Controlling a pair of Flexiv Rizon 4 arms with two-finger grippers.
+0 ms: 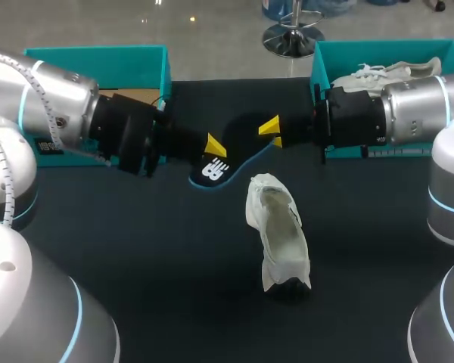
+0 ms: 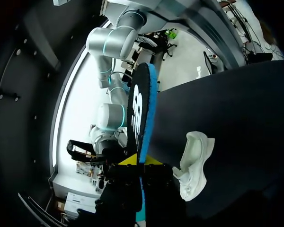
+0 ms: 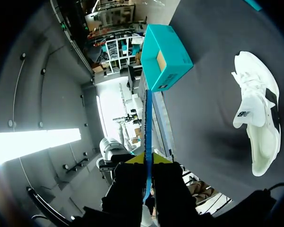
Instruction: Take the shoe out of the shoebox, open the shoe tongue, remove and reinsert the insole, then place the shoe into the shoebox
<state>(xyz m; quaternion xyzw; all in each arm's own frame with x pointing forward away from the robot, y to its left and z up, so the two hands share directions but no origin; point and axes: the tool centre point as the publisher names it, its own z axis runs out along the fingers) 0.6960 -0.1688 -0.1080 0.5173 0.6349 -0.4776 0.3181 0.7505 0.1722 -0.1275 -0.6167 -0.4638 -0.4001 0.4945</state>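
Shoe (image 1: 280,234) and insole (image 1: 219,168) are seen apart. The white shoe is set on the dark surface (image 1: 136,249) near its middle, outside both boxes, with its opening turned up toward the head camera. In the right wrist view the shoe (image 3: 258,109) is shown with what looks like its tongue folded out of the opening.

The black insole, edged in blue, is held in the air behind the shoe and clear of the surface, between the two arms. One end is pinched by the left fingers (image 1: 216,145) and the other by the right fingers (image 1: 270,126). In the left wrist view the insole (image 2: 139,113) is seen standing on edge, clamped between the left fingers (image 2: 128,160), with the shoe (image 2: 194,163) lying beside them. In the right wrist view the insole (image 3: 147,142) is seen edge-on as a thin blue line, gripped from both sides by the right fingers (image 3: 132,158).

Two teal boxes are placed at the far side of the surface. The left shoebox (image 1: 98,57) is seen behind the left arm, and the right shoebox (image 1: 378,47) behind the right arm. A second white shoe (image 1: 386,74) is held in the right one.
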